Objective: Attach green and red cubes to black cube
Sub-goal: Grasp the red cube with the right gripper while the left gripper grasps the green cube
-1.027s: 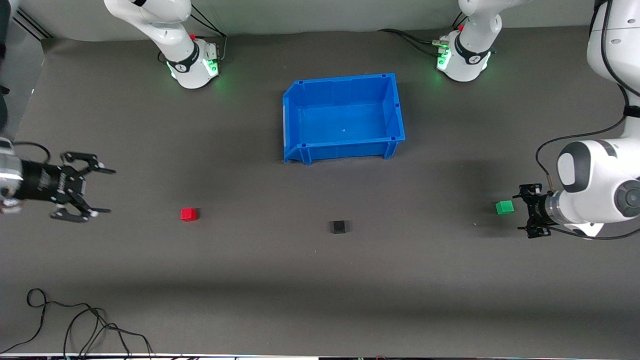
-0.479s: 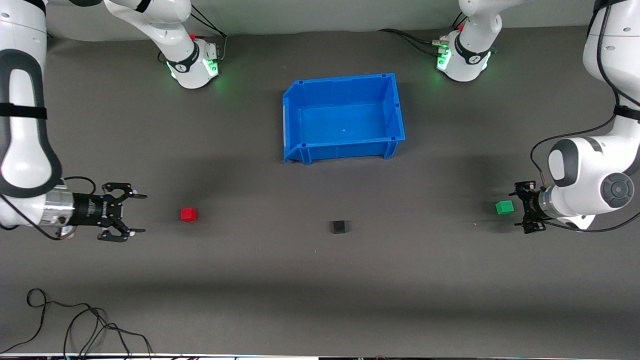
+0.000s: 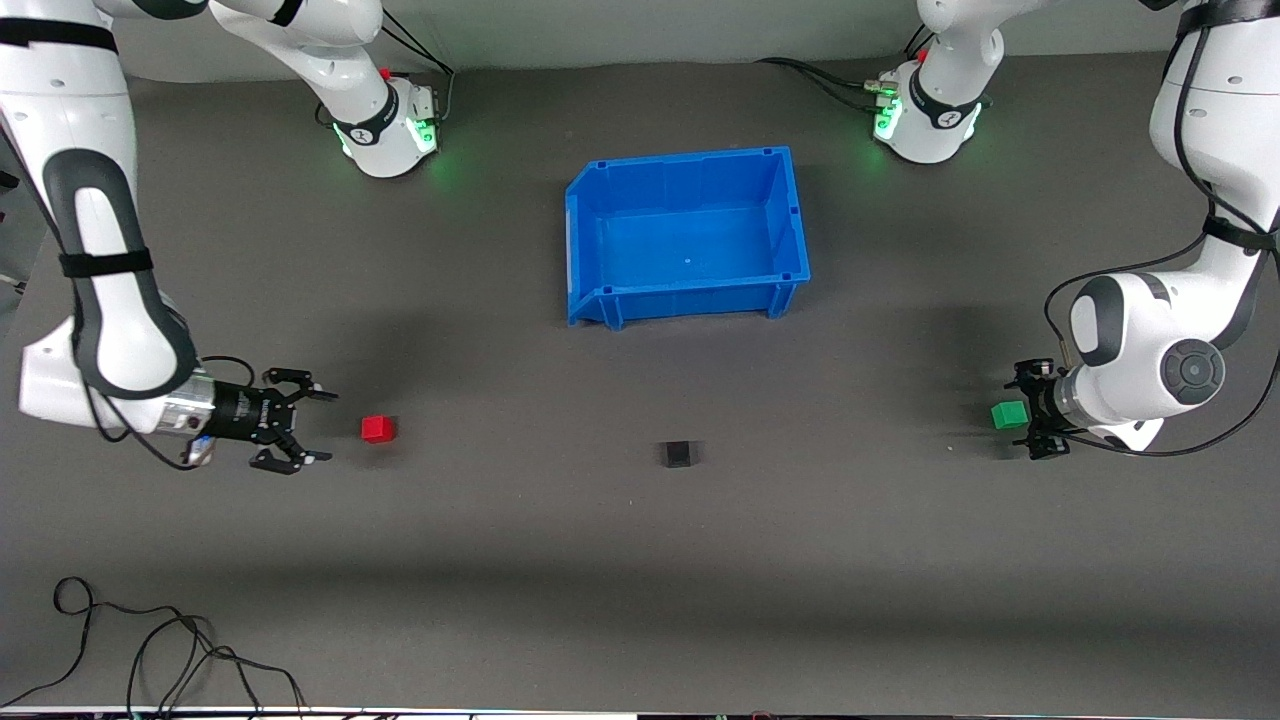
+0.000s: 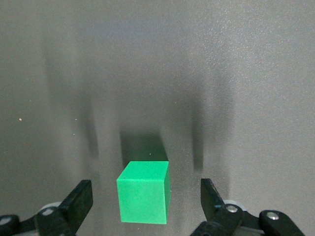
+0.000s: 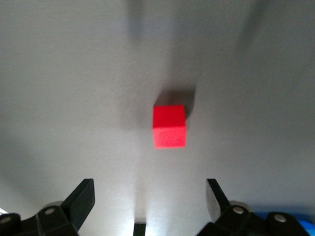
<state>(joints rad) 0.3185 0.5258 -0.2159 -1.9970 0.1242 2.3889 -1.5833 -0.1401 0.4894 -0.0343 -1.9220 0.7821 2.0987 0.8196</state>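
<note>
Two tools close in at once: my right tool (image 3: 312, 429), jaws spread, has swept across the desk (image 3: 520, 540) to sit near the red cube (image 3: 378, 429), while my left tool (image 3: 1030, 414) has edged forward so its open fingers flank the green cube (image 3: 1009, 414) without touching. Between them, well apart from both, the black cube (image 3: 677, 455) waits nearer the camera than the blue bin (image 3: 690, 296). Both grasps look imminent; nothing is attached yet.
</note>
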